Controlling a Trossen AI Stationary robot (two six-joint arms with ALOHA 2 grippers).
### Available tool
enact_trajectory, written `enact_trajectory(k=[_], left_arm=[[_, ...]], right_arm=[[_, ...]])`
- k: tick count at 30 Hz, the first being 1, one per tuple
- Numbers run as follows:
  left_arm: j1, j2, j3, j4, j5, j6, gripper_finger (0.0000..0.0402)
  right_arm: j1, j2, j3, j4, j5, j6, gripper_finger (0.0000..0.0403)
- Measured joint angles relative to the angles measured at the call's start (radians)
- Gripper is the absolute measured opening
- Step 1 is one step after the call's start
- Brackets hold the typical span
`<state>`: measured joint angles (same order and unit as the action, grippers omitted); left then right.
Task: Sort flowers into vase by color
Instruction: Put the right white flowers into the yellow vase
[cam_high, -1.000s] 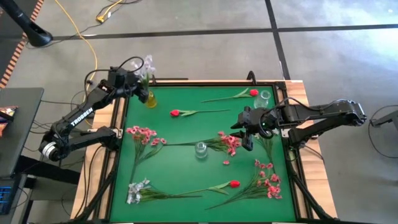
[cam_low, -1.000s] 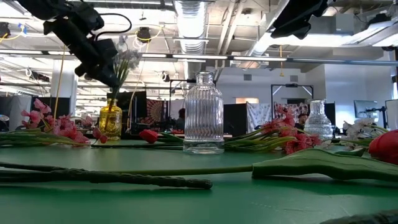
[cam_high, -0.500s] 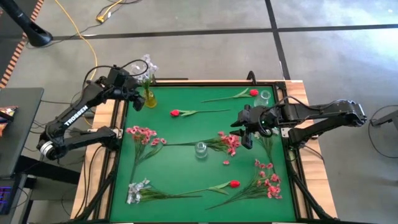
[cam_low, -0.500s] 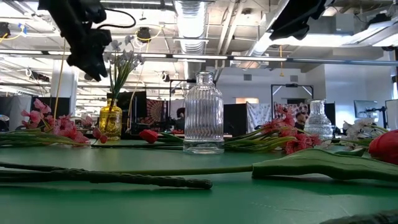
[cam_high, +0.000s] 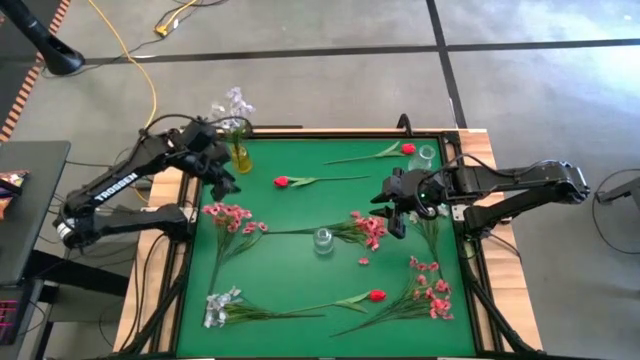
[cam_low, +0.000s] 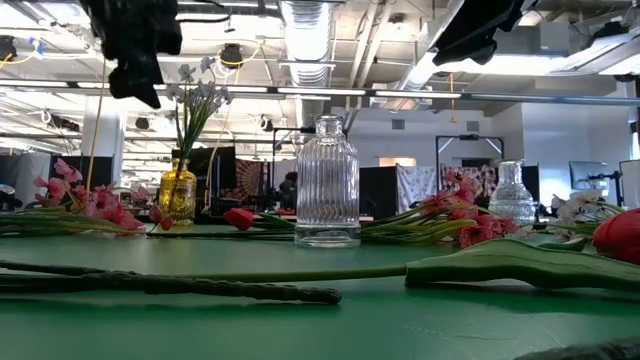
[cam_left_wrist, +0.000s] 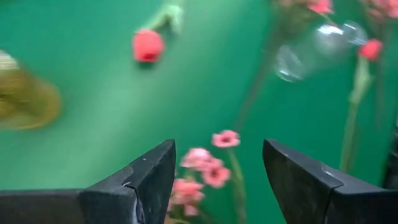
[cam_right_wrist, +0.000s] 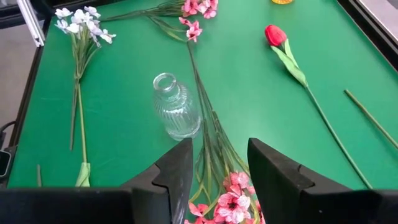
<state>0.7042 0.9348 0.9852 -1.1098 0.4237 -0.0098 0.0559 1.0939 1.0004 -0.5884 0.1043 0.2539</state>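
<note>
Item: left gripper (cam_high: 222, 180), jaws spread and empty, hanging just near of the yellow vase (cam_high: 241, 158), which already holds a whitish-lavender cluster (cam_high: 232, 104).

We judge the next candidate to be the pink spray (cam_high: 231, 215), directly nearward, stem running near-left.

Right gripper (cam_high: 397, 213) is half-parted, empty, and farther off.

— What stands at the far left corner of the green felt table top (cam_high: 300, 230)?
— A small yellow glass vase (cam_high: 241, 158) with a whitish-lavender flower cluster (cam_high: 232, 105) upright in it; the left gripper (cam_high: 221, 180) hangs just beside it, empty.
— And the middle?
— A clear ribbed glass bottle (cam_high: 322, 240) among pink sprays (cam_high: 368, 229), left of the right gripper (cam_high: 393, 212). A red bud on a long green stem (cam_high: 283, 182) lies near the yellow vase.
</note>
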Motion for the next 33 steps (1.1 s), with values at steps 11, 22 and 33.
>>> enact_trajectory(k=[11, 22, 33], left_arm=[[-0.276, 0.000, 0.000, 0.063, 0.065, -0.056, 0.0229], [-0.471, 0.000, 0.000, 0.431, 0.095, -0.180, 0.0229], [-0.513, 0.000, 0.000, 0.663, 0.013, -0.162, 0.0229]], right_arm=[[0.000, 0.000, 0.000, 0.058, -0.002, 0.000, 0.0179], [0.000, 0.000, 0.000, 0.058, -0.004, 0.003, 0.0179], [0.000, 0.000, 0.000, 0.058, -0.009, 0.062, 0.0179]])
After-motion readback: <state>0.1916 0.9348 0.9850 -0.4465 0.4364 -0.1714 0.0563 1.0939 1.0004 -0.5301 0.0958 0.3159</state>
